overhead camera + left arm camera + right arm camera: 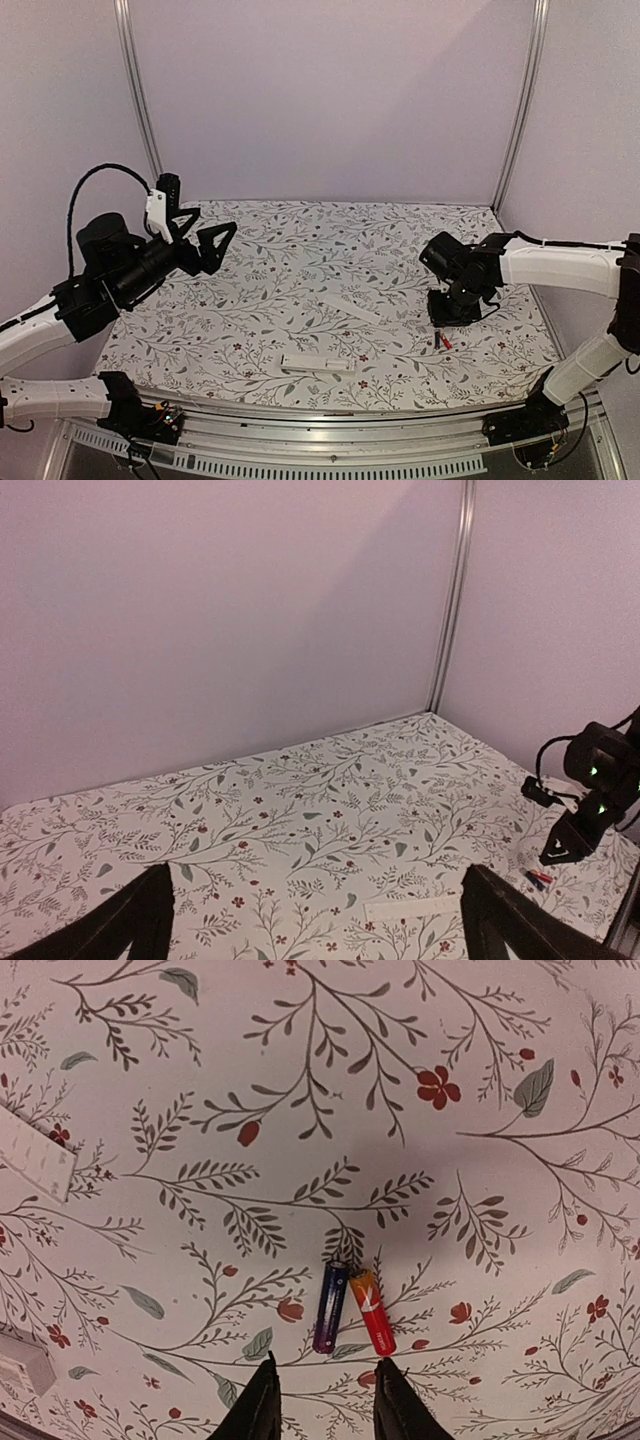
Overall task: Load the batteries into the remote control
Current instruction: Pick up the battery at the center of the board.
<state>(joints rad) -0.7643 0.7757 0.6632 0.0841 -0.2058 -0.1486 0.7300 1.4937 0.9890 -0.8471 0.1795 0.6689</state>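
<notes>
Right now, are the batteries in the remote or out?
Out: red battery and dark battery lie side by side on the tablecloth.

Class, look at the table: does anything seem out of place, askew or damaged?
Nothing looks damaged or spilled. The cover plate lies diagonally, apart from the remote control, and the two batteries lie loose side by side on the cloth, not in the remote.

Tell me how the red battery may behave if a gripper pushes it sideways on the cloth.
The red battery is a small smooth cylinder lying on its side, so it would probably roll. The dark battery lies close beside it and might be nudged too. The flat floral cloth may slow rolling slightly.
</notes>
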